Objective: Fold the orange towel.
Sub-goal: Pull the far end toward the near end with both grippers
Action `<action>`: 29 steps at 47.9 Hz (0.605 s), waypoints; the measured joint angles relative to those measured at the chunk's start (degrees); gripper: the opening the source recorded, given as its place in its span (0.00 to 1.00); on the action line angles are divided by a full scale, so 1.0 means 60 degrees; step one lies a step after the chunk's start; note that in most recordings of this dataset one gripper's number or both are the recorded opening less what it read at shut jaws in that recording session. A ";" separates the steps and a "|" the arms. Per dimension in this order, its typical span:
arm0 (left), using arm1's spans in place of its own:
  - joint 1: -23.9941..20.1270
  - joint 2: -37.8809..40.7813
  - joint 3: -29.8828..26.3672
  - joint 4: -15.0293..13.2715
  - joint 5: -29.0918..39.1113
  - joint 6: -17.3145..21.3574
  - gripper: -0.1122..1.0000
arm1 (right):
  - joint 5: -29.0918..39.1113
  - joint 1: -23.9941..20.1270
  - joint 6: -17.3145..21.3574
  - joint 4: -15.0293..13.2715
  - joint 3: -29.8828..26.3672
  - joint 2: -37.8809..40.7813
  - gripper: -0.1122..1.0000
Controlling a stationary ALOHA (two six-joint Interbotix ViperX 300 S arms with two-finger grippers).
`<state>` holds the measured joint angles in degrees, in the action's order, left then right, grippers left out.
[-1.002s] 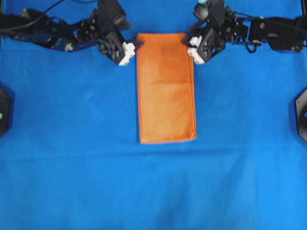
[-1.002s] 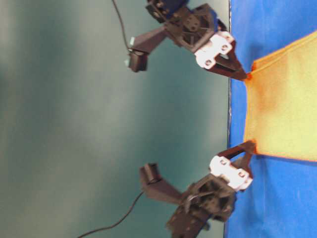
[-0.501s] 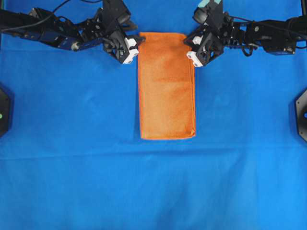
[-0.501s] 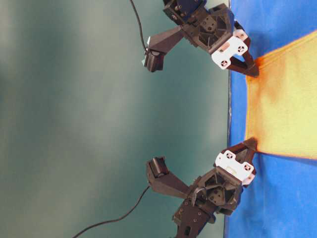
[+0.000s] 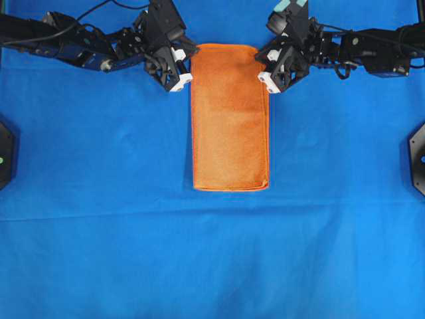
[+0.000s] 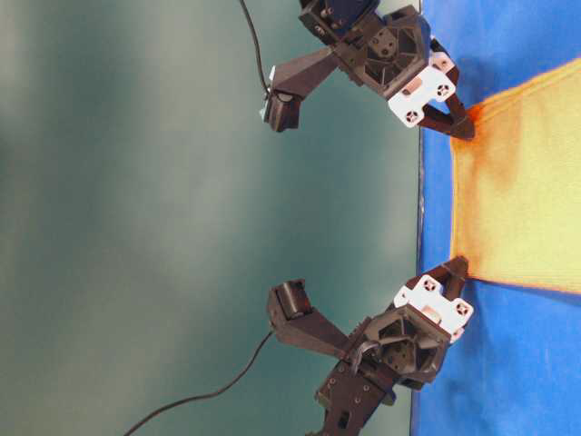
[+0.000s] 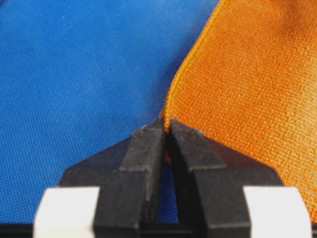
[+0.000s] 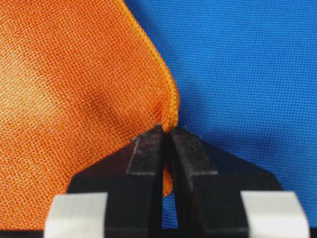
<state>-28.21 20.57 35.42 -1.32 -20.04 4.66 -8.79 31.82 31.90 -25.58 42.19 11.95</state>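
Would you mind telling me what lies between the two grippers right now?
Only the orange towel's far edge spans between the left gripper and right gripper, each pinching a corner; the overhead view shows it.

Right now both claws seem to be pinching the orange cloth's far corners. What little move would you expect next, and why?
Probably a gentle lift of both corners together. The left gripper and right gripper are each shut on a far corner of the orange towel, which lies flat as a long strip on the blue cloth. Raising the corners would let them carry that edge toward the near one.
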 measured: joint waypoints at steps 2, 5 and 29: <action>-0.0015 0.0000 0.0000 0.0000 0.0000 0.0000 0.11 | 0.0044 -0.0015 0.0029 0.0015 -0.0015 -0.0044 0.13; -0.0015 0.0000 -0.0029 0.0000 0.0000 0.0015 0.11 | 0.0073 -0.0015 0.0029 0.0015 -0.0015 -0.0117 0.13; -0.0366 -0.0015 -0.0542 0.0000 0.0366 0.0557 0.11 | 0.0103 0.0483 -0.0146 0.0015 -0.0249 -0.0337 0.13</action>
<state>-30.41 20.48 32.17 -1.32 -17.84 8.00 -8.17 34.72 31.03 -25.49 40.69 9.93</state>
